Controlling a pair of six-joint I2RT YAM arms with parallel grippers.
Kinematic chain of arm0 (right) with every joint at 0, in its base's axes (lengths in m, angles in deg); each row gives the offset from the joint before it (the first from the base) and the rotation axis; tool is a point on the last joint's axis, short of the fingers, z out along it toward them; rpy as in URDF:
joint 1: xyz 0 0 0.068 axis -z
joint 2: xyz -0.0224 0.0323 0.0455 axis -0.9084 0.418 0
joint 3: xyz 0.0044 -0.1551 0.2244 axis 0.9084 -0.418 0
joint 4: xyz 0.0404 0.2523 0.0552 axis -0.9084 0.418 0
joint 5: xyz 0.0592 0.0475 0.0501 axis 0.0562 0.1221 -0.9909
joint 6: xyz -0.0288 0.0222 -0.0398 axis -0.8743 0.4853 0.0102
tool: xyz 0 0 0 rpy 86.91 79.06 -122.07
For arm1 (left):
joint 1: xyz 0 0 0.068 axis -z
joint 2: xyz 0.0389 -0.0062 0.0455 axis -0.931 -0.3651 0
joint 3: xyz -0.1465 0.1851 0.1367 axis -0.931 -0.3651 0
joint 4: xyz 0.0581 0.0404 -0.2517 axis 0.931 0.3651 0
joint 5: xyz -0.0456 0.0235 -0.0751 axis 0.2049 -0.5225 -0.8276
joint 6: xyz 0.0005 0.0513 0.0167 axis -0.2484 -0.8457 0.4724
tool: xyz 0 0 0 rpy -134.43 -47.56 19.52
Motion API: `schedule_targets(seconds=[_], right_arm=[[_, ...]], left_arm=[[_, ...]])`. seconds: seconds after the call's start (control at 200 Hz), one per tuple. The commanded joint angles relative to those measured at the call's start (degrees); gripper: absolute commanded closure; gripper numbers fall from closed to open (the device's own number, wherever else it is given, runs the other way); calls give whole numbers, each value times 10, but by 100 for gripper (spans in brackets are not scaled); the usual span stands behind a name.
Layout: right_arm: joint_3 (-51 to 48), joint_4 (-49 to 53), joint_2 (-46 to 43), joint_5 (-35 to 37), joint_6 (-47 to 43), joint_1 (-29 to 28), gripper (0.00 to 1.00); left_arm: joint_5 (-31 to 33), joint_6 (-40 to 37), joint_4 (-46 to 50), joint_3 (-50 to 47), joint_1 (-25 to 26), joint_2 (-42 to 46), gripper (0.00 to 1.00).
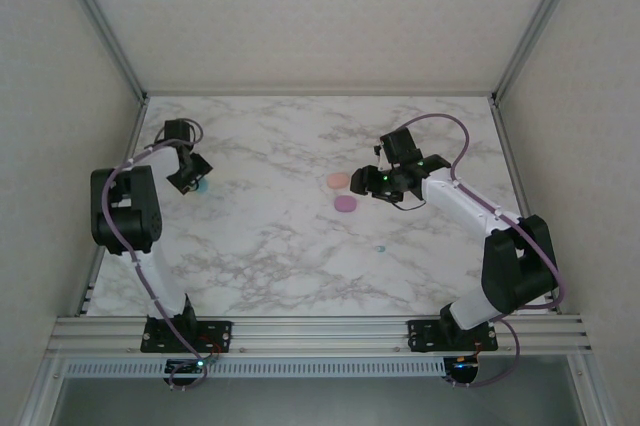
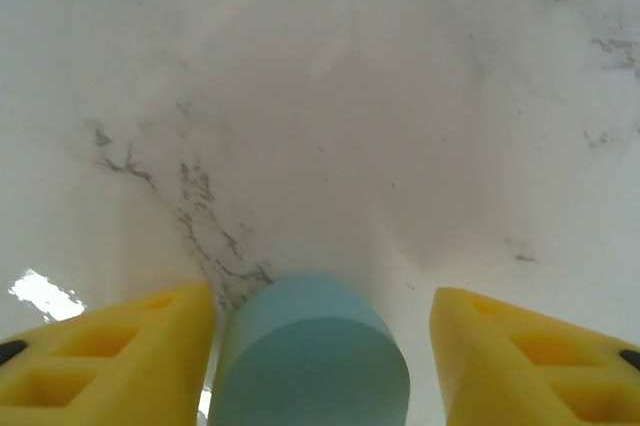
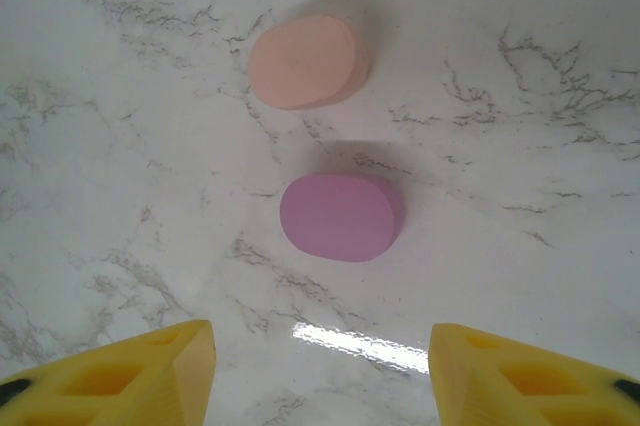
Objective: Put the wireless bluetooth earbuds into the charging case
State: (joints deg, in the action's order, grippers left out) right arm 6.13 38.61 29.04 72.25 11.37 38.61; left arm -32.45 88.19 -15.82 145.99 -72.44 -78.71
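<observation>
Although the left gripper hangs at the teal case in the top view, a tiny teal earbud lies loose nearer the right gripper, toward that arm's base. Left wrist: jaws apart, straddling the case, unclamped. Right wrist: jaws apart, empty; purple case ahead, pink case beyond.

Landmark: purple case, middle of the tabletop. The pink case sits just beyond it, apart. One teal earbud lies nearer the arm bases and slightly right (too small for detail). The teal case is far to its left, partly under the left fingers. The right fingers hang just beyond it, to the right.
</observation>
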Motion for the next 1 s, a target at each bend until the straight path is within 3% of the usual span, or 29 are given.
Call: schedule_targets(seconds=[0.0, 0.395, 0.651, 0.996], right_arm=[[-1, -1, 10, -8, 2, -4, 41], [-36, -54, 4, -53, 20, -4, 41], [-100, -229, 2, -93, 77, -31, 43], [-146, -504, 43, -18, 61, -158, 45]], left_arm=[[-25, 1, 21, -15, 1, 11, 41], [-46, 37, 9, -59, 5, 76, 59], [-74, 171, -48, -175, 42, 204, 61], [-39, 365, -58, -250, 158, 365, 61]])
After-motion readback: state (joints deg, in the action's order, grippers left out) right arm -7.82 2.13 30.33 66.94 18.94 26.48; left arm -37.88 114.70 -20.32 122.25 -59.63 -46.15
